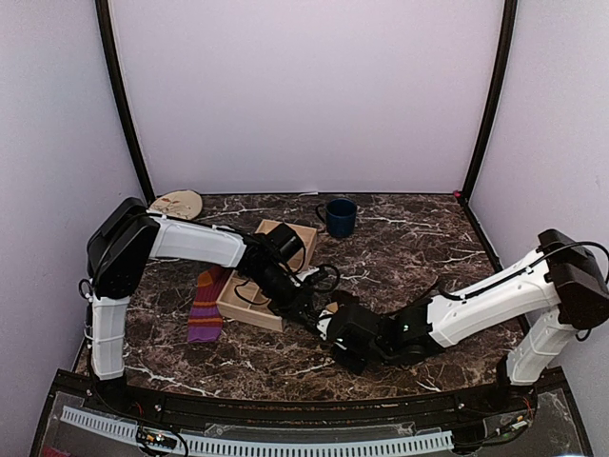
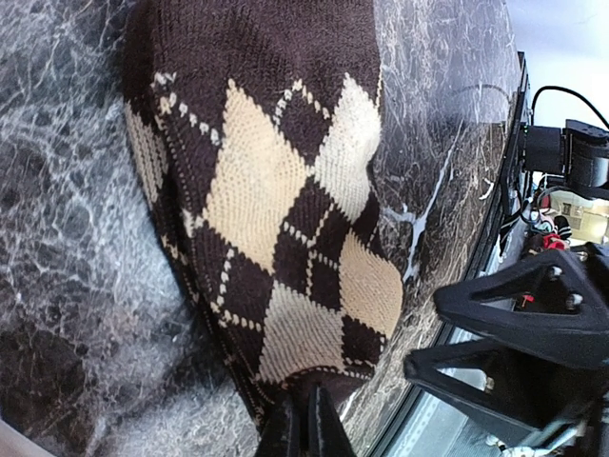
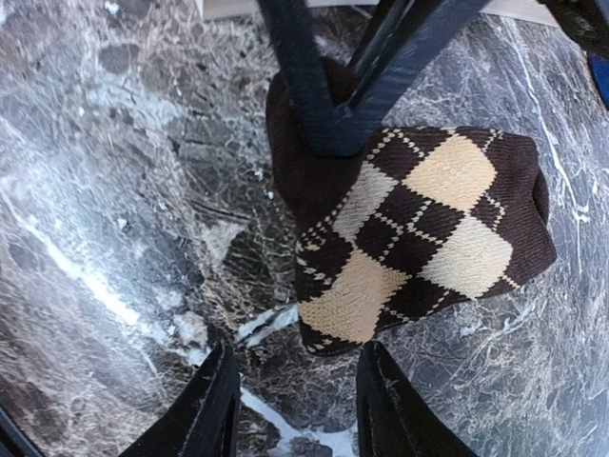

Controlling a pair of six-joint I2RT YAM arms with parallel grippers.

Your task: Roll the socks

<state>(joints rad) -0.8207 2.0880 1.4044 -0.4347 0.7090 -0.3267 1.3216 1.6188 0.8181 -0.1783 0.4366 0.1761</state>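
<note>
The brown sock [image 3: 419,228] lies folded into a short bundle on the marble table [image 3: 114,190], near the middle of my workspace. My left gripper [image 2: 306,400] is clenched on one edge of it, pinching the fabric. My right gripper [image 3: 300,409] hovers just beside the bundle, fingers spread with nothing between them. The purple sock [image 1: 207,305] lies flat off to the left, alongside a wooden box [image 1: 245,309]. A blue mug [image 1: 339,217] stands at the back.
</note>
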